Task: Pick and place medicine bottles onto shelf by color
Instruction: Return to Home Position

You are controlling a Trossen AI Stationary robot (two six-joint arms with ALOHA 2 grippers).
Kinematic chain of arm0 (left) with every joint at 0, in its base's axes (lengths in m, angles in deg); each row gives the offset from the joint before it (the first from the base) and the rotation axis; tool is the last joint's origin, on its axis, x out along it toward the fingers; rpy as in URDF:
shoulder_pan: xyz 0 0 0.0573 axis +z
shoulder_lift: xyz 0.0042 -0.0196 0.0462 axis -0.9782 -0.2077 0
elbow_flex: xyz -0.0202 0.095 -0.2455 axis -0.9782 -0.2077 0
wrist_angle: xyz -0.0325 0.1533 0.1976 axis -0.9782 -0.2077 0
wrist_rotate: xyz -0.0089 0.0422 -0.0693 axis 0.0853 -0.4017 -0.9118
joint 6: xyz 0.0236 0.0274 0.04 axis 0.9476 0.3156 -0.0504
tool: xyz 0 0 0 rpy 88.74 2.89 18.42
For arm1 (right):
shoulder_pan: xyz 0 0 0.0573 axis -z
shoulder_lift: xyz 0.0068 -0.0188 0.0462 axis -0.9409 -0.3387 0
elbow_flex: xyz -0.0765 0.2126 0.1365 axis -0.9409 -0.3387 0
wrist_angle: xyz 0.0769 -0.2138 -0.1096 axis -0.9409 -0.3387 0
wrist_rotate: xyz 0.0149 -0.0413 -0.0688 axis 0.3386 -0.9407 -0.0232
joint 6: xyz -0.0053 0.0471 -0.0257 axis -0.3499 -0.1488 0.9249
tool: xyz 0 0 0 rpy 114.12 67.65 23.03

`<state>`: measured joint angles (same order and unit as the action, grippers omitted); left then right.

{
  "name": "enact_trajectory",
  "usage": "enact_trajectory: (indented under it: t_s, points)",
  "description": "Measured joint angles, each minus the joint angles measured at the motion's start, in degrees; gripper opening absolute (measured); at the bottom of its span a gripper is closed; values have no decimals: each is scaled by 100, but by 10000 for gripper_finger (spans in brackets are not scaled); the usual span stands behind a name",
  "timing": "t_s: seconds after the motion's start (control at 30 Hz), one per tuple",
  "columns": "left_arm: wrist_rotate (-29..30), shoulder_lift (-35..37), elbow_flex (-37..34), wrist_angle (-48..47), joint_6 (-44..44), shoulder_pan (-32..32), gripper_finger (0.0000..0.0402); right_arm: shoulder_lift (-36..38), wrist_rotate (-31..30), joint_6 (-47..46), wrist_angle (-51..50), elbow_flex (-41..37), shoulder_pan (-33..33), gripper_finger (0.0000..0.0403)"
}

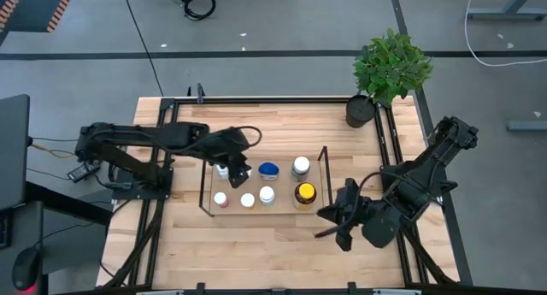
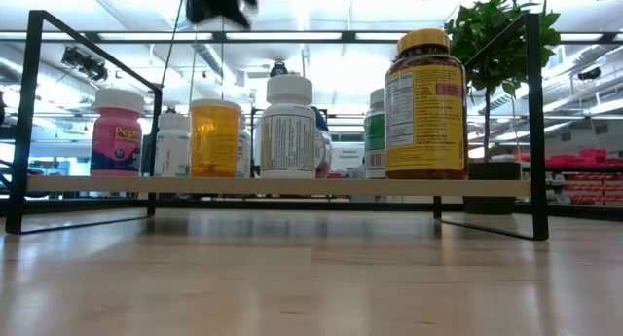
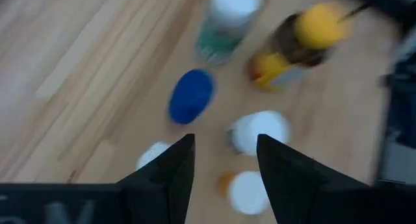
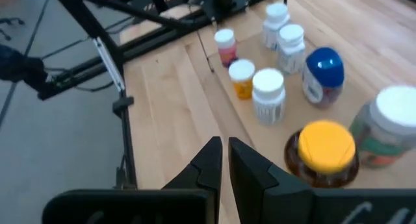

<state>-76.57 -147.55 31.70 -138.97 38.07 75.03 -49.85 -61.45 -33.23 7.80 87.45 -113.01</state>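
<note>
Bare pale wooden worktop fills the near foreground of the low view. Beyond it, in the middle of the worktop, stands the low shelf of thin black metal rods with a light board as its floor. Eight small round medicine bottles stand upright on that board.

The near row holds four, from left to right:
- a pink bottle with a white cap
- a clear orange bottle with a white cap
- a white bottle with a white cap
- a larger amber bottle with a yellow cap, at the right end

In the far row, two small white bottles stand at the left. A blue-capped bottle is in the middle and a green-labelled bottle with a white cap is at the right.

The left gripper hangs above the far left part of the shelf, clear of the bottles, its jaws spread and empty. The right gripper hovers over the near right of the worktop, just right of the shelf's end. Its jaws are pressed close together with only a thin slit between them, and they hold nothing.

A black plant pot with a leafy green plant sits at the far right corner.
</note>
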Motion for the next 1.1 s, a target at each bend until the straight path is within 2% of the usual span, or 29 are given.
enact_trajectory:
  t_s: [0.1, 0.23, 0.33, 0.4, 0.57, 0.87, 0.93, 1.0, 1.1]
  points:
    - [159, 228, 250, 256, -23, -256, 172, 14, 304, 228, 286, 0, 316, 35]
    - [1182, 652, 326, 426, 121, -782, 172, 63, 1108, 639, 812, 0, 796, 35]
    - [1918, 911, 322, 438, 118, -1185, 171, 66, 1313, 850, 1168, 0, 1044, 35]
    - [2082, 1056, 319, 453, 127, -1407, 170, 66, 1325, 948, 1316, 0, 1127, 35]
    - [2101, 1390, 319, 451, 379, -1772, 147, 66, 1327, 921, 1319, 0, 1249, 35]
    - [2076, 2060, 282, 500, 860, -1918, 71, 66, 1295, 501, 1292, 0, 1245, 35]
    - [2029, 2328, -70, 930, 880, -1918, 43, 66, 1146, 394, 1292, 0, 1234, 35]
    - [1840, 2720, -755, 1780, 882, -1918, 14, 66, 1006, 271, 1292, 0, 1211, 35]
    - [1367, 3505, -2049, 3348, 877, -1916, 9, 66, 865, 45, 1292, 0, 1158, 35]
